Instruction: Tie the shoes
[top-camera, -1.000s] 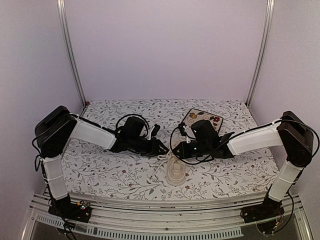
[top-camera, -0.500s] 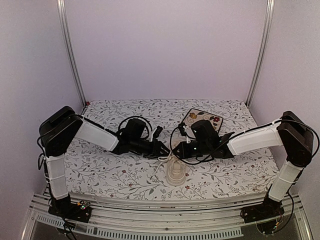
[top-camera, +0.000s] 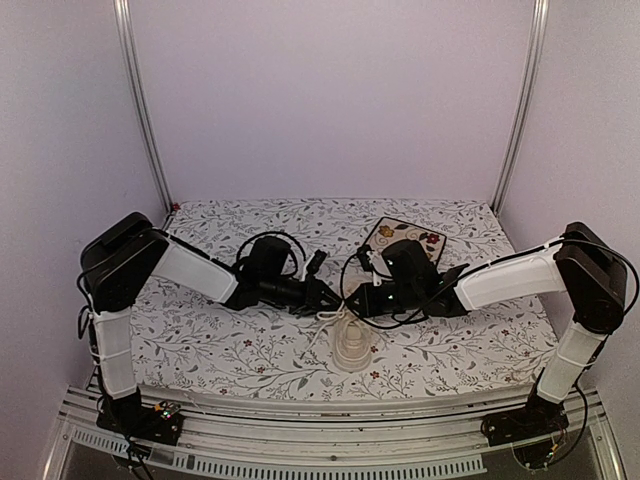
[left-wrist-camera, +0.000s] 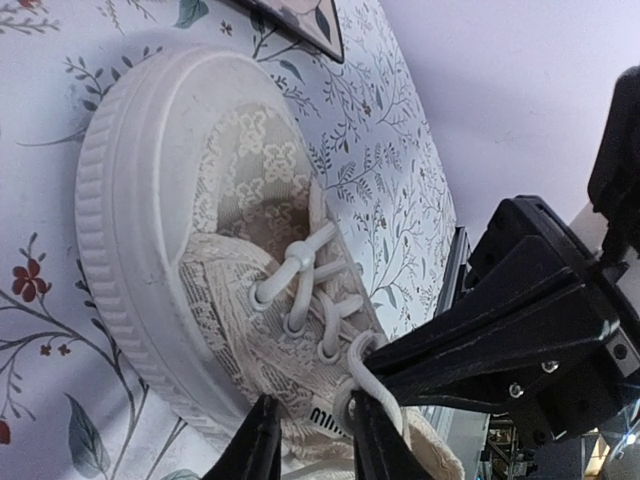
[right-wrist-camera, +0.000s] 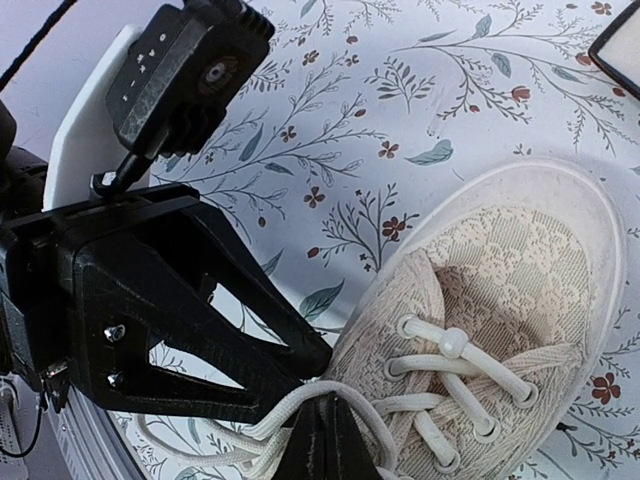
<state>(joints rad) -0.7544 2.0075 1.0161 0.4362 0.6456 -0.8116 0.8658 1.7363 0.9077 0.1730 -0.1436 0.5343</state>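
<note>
cream lacy sneaker (left-wrist-camera: 250, 180); ribbed sole (left-wrist-camera: 112, 235); white laces (left-wrist-camera: 300, 262)

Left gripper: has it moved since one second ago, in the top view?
Yes. The left gripper shifted slightly right, closer to the unmoved shoe.

One sneaker (top-camera: 350, 346), one tile (top-camera: 408, 232)

Desk (top-camera: 200, 345) noted as covered edge to edge by a pale cloth (right-wrist-camera: 470, 60) printed with grey-green sprigs and small red flowers. One cream-white sneaker (top-camera: 350, 346) is found sole-down on the cloth, toward 6 o'clock of centre. Its white laces (right-wrist-camera: 262, 424) are partly trailed onto the cloth at its 9 o'clock side. A dark-bordered floral tile (top-camera: 405, 232) is laid flat at 1 o'clock of the sneaker, apart from it.
</note>
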